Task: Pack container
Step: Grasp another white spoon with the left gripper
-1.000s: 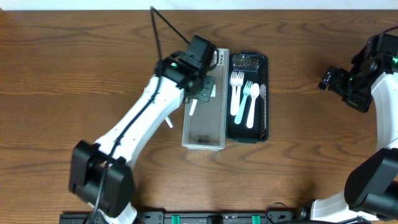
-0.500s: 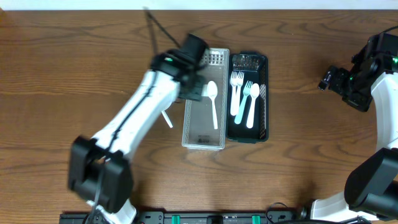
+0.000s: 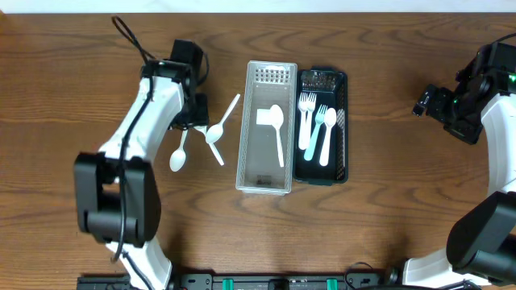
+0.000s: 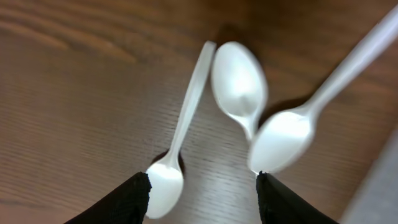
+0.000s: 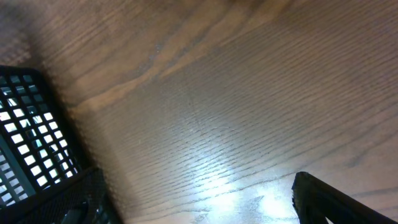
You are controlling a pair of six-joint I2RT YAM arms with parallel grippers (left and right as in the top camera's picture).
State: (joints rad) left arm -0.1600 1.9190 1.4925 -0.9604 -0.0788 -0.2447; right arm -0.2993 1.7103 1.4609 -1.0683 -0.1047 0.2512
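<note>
A clear container (image 3: 265, 173) stands mid-table with one white spoon (image 3: 276, 129) lying inside it. Beside it on the right is a black tray (image 3: 343, 129) holding white forks and spoons (image 3: 318, 125). Three loose white spoons (image 3: 179, 153) (image 3: 216, 145) (image 3: 230, 109) lie on the wood left of the container. My left gripper (image 3: 196, 113) hovers over them, open and holding nothing. In the left wrist view the spoons (image 4: 180, 124) (image 4: 239, 84) (image 4: 280, 140) lie just ahead of the left gripper (image 4: 202, 190). My right gripper (image 3: 431, 103) stands open far right, empty.
In the right wrist view the right gripper (image 5: 205, 199) spans bare wood, with the black tray's mesh corner (image 5: 25, 137) at the left edge. The right arm's body (image 3: 492, 89) stands at the table's right side.
My left arm has swung left from above the clear container to the loose spoons. Its jaws have opened and a white spoon now lies in the container. The right arm has not moved.
</note>
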